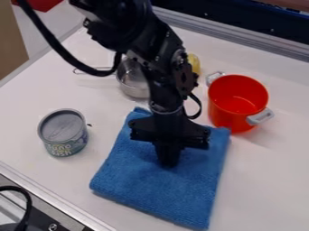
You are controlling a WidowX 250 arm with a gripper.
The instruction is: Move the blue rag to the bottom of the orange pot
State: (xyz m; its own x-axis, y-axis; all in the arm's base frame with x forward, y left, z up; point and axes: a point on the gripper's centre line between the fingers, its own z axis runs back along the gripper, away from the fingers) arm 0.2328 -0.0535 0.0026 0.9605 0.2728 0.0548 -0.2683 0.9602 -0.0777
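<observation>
Blue rag (172,194) lies beneath the tool (168,162), whose grip cannot be told.
Arm (160,45) partly hides metal pan (131,81) and yellow object (194,63); orange pot (224,116) stands open.

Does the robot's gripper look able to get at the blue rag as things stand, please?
Probably yes: the gripper hangs down over the blue rag, and I see nothing between them.

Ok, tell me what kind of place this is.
Probably a robotics lab with a mock kitchen counter: a black robot arm reaches in from above, among an orange pot and a small metal pan.
</observation>
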